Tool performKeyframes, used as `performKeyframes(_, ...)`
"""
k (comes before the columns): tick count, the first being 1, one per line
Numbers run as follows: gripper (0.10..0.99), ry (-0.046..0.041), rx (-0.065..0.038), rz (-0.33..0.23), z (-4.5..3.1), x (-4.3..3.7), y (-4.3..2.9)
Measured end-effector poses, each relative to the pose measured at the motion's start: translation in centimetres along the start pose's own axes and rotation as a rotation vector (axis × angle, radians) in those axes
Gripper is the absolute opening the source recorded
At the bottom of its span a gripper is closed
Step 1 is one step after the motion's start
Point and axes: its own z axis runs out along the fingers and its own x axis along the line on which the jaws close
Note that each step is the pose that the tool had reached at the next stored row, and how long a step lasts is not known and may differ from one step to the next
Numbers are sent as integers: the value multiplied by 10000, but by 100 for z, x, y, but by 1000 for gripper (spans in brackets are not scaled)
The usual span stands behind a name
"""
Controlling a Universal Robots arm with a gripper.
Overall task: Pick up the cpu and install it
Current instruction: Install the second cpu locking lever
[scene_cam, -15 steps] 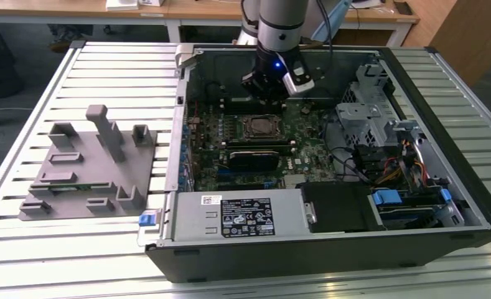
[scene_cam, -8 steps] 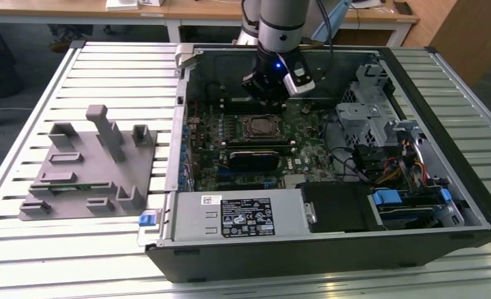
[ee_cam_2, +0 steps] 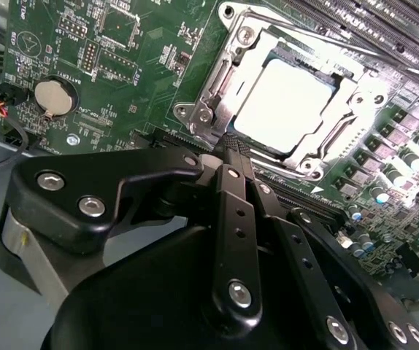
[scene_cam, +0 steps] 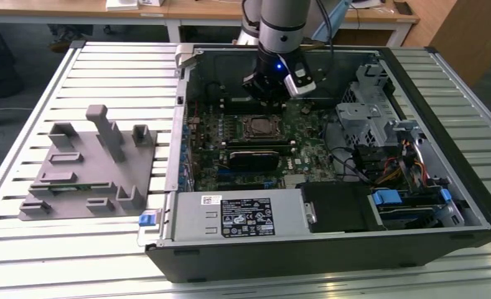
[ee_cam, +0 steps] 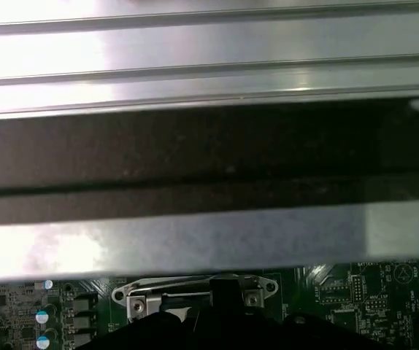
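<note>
Second wrist view showed us the cpu [ee_cam_2: 282,106] seated in its motherboard socket [ee_cam_2: 217,95]. Our gripper [ee_cam_2: 231,157] hovered just beside it; we could not tell its fingers' state.

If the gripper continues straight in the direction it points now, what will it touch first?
Probably the cpu lying in its socket on the motherboard; the gripper points down there, though depth is unclear.
</note>
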Motion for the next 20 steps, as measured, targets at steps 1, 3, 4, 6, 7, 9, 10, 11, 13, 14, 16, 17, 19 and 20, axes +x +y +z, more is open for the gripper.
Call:
performKeyframes(1,106,0,0,1,0,-1,-8)
performKeyframes(3,106,0,0,0,-1,-4,-24)
performKeyframes(4,106,0,0,0,-1,-5,-32)
performKeyframes(6,106,0,0,0,-2,-8,-50)
performKeyframes(7,106,0,0,0,-3,-10,-57)
performKeyframes(9,106,1,1,0,-3,-13,-73)
performKeyframes(10,106,1,0,0,-3,-14,-81)
performKeyframes(11,106,1,0,-1,-3,-15,-87)
performKeyframes(13,106,0,-9,0,-4,-16,-98)
performKeyframes(14,106,2,-11,1,-10,-15,-98)
performKeyframes(16,106,2,-19,1,-41,-16,-96)
performKeyframes(17,106,2,-19,1,-65,-16,-95)
performKeyframes(19,106,3,-18,0,-115,-16,-92)
performKeyframes(20,106,2,-19,0,-143,-17,-91)
